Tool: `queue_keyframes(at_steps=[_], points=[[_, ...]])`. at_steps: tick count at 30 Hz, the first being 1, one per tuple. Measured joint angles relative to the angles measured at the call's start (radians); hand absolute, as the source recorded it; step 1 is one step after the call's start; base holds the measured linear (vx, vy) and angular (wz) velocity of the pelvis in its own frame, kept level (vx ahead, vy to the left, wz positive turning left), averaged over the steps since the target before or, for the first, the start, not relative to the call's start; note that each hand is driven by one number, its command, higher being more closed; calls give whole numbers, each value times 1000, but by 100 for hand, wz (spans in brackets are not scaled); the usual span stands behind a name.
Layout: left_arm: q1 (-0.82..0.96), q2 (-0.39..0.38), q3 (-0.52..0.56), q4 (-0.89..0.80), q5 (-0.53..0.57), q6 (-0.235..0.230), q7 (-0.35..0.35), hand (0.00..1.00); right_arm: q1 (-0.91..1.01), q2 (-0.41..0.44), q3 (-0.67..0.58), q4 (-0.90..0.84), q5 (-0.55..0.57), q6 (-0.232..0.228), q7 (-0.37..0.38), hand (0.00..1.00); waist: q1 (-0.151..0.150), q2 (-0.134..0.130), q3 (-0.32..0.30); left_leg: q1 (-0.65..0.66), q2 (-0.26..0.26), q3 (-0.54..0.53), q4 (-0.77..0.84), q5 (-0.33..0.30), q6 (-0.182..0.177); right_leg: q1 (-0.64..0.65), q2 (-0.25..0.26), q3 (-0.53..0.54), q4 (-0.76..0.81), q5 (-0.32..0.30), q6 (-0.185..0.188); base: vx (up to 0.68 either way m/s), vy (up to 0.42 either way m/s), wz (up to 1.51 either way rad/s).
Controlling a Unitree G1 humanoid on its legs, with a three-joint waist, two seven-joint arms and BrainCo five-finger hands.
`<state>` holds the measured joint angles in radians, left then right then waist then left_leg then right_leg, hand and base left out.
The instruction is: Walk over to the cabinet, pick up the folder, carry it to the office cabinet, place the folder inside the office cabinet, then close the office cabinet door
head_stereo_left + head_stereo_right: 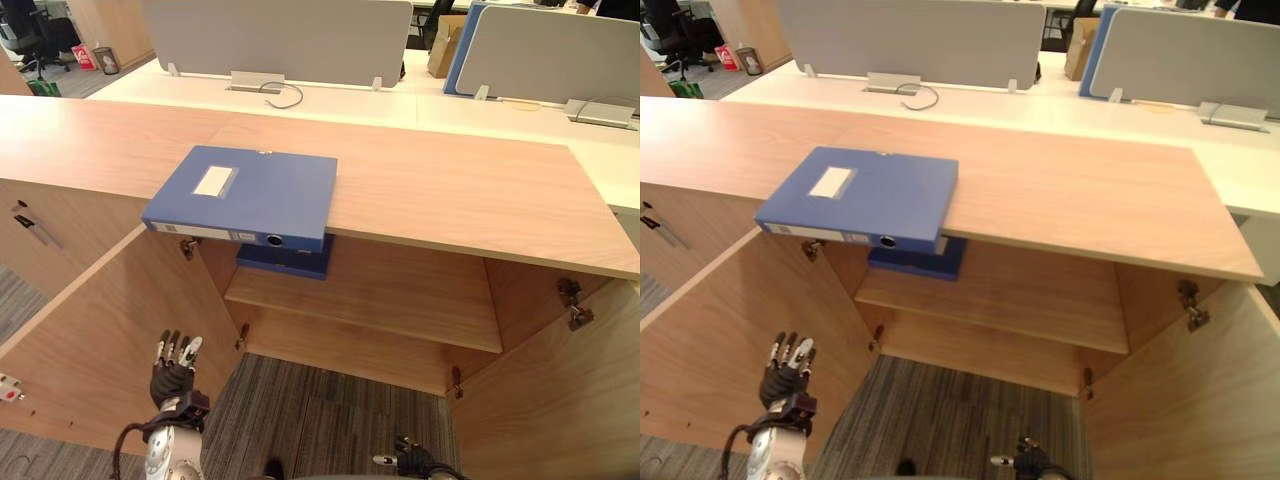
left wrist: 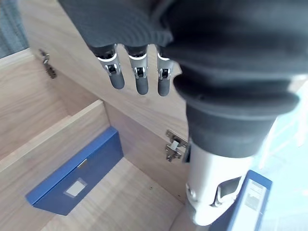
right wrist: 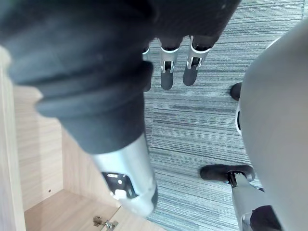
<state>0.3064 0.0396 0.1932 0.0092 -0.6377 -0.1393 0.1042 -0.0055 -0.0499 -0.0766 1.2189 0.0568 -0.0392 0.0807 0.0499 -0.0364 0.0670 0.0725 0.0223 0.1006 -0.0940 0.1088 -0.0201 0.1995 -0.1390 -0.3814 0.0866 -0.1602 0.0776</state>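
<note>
Blue folder (image 1: pixel 245 195): I'm seeing it lying flat on the wooden worktop (image 1: pixel 450 185) that tops the cabinet. Its near edge is overhanging the open front, and neither hand is touching it.
Progress: I'm judging the walk-up as done and the pick-up as not yet begun. Carrying, placing inside and shutting the door are all waiting.
Left hand (image 1: pixel 175 372): I'm holding it low beside the left door (image 1: pixel 90 340), fingers (image 2: pixel 139 79) straight and released, gripping nothing.
Right hand (image 1: pixel 410 462): it's hanging low over the carpet (image 1: pixel 320 410), fingers (image 3: pixel 166 72) loosely extended and carrying nothing.
Cabinet interior: the left door and right door (image 1: pixel 560 400) are both standing open. A second folder (image 1: pixel 285 262), also blue, is lying flat on the upper shelf (image 1: pixel 400 290), directly under the overhanging one. I'm not making out anything else on that shelf.
</note>
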Motion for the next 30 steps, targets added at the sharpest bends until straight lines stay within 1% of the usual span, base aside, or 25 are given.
queue_keyframes(at_steps=[1, 2, 3, 4, 6, 7, 9, 10, 11, 12, 13, 15, 16, 17, 19, 21, 23, 24, 25, 28, 30], points=[[0, -10, 25, -54, 103, 9, 20, 0, 2, -1, -1, 4, 0, 1, 6, 0, 1, 0, 0, 0, 3, -1, 0, 3, -4, -1, 1, 1, 0, 2, -2, -109, -1, 1], [2, -39, 56, -124, 228, 21, 41, 0, 7, -4, -1, 19, 0, 0, 12, 0, 2, 0, -9, -4, 12, -2, 0, 7, -8, -6, 4, 1, -1, 7, -7, -121, -2, -1], [2, -52, 65, -164, 287, 23, 53, 0, 10, -5, -2, 23, 2, 0, 15, 0, 5, 0, -11, -5, 13, -3, 0, 8, -8, -7, 6, 3, -2, 9, -9, -78, -6, -4], [2, -66, 69, -233, 473, 26, 86, 0, 12, -5, -1, 24, 1, 0, 17, 0, 13, 0, -13, -7, 17, -3, 0, 12, -9, -6, 11, 5, -5, 15, -12, -72, -2, -1], [-6, -73, 56, -345, 724, 30, 130, 0, 17, -8, 0, 24, 1, -2, 26, 0, 17, 3, -17, -19, 20, -4, 0, 22, -12, -10, 18, 5, -11, 27, -16, -96, 1, 3], [-10, -72, 50, -368, 762, 30, 135, 0, 17, -8, 0, 24, 1, -2, 27, 0, 18, 3, -17, -20, 21, -4, 0, 22, -13, -11, 20, 5, -12, 30, -16, -94, 9, 1], [-23, -65, 29, -415, 876, 30, 140, 0, 19, -8, 0, 23, 0, -2, 28, 0, 21, 3, -17, -20, 27, -3, 0, 21, -17, -14, 24, 7, -19, 38, -16, -100, 15, -2], [-33, -43, 7, -427, 934, 30, 140, 0, 21, -8, 3, 23, -2, -1, 29, 0, 21, 7, -20, -22, 29, -2, 0, 22, -19, -16, 27, 9, -28, 43, -15, -107, 20, -5], [-38, -28, -5, -432, 965, 30, 139, 0, 21, -8, 7, 23, -4, -2, 31, 0, 21, 6, -22, -22, 30, 0, 0, 23, -19, -16, 28, 12, -32, 45, -15, -110, 26, -15], [-62, 16, -31, -434, 1046, 28, 127, 0, 21, -10, 30, 20, -11, -2, 39, 0, 21, 7, -25, -23, 35, 8, 0, 25, -20, -19, 34, 25, -46, 53, -20, -47, 12, -16], [-67, 23, -35, -434, 1055, 28, 126, 0, 21, -10, 30, 20, -14, -2, 40, 0, 21, 7, -26, -24, 35, 10, 0, 25, -20, -20, 34, 27, -47, 54, -20, -51, 14, -22], [-110, 73, -68, -431, 1158, 23, 119, 0, 24, -9, 31, 13, -39, -2, 51, 0, 19, 8, -37, -34, 36, 21, 0, 26, -21, -34, 38, 40, -56, 65, -19, -36, 14, -16], [-122, 87, -80, -429, 1175, 22, 118, 0, 25, -9, 33, 13, -39, -2, 55, 0, 18, 3, -46, -39, 36, 23, 0, 27, -21, -39, 39, 42, -60, 69, -18, -2, 10, -12], [-155, 121, -95, -393, 1227, 3, 118, 0, 26, -9, 33, 9, -40, -2, 56, 0, 19, 4, -46, -35, 36, 26, 0, 26, -21, -35, 42, 46, -65, 71, -18, 19, -5, -8], [-214, 185, -102, -284, 1302, -6, 117, 0, 26, -8, 35, 6, -42, -2, 61, 0, 14, 4, -47, -24, 35, 33, 0, 29, -16, -23, 45, 51, -67, 72, -18, 26, -14, -10], [-247, 222, -102, -202, 1351, -5, 119, 0, 27, -8, 35, 0, -43, -2, 66, 0, 12, 5, -47, -17, 38, 45, 0, 27, -16, -18, 48, 59, -72, 72, -18, 20, -13, -11], [-289, 268, -102, -92, 1413, -2, 124, 0, 27, -6, 37, -8, -43, -2, 67, 0, 1, 4, -48, -16, 42, 53, 0, 24, -20, -17, 50, 63, -81, 73, -20, 26, -15, -8], [-299, 277, -102, -68, 1430, 0, 126, 0, 27, -6, 37, -8, -43, -3, 66, 0, -1, 4, -48, -16, 44, 54, 0, 23, -21, -17, 50, 65, -82, 73, -21, 28, -13, -11], [-324, 302, -105, -14, 1474, 9, 135, 0, 27, -6, 37, -8, -43, -4, 66, 0, -3, 3, -48, -14, 47, 59, 0, 21, -23, -17, 54, 70, -84, 73, -22, 31, -21, -10], [-347, 340, -117, 34, 1524, 18, 146, 0, 26, -6, 36, -8, -42, -7, 65, 0, -3, 4, -46, -2, 53, 73, 0, 15, -28, -10, 60, 84, -93, 73, -23, 34, -29, -16], [-373, 361, -125, 57, 1556, 22, 163, 0, 28, -6, 36, -8, -43, -19, 65, 0, -5, 4, -47, 4, 55, 76, 0, 11, -29, -2, 63, 87, -99, 72, -25, 18, -24, -5]])
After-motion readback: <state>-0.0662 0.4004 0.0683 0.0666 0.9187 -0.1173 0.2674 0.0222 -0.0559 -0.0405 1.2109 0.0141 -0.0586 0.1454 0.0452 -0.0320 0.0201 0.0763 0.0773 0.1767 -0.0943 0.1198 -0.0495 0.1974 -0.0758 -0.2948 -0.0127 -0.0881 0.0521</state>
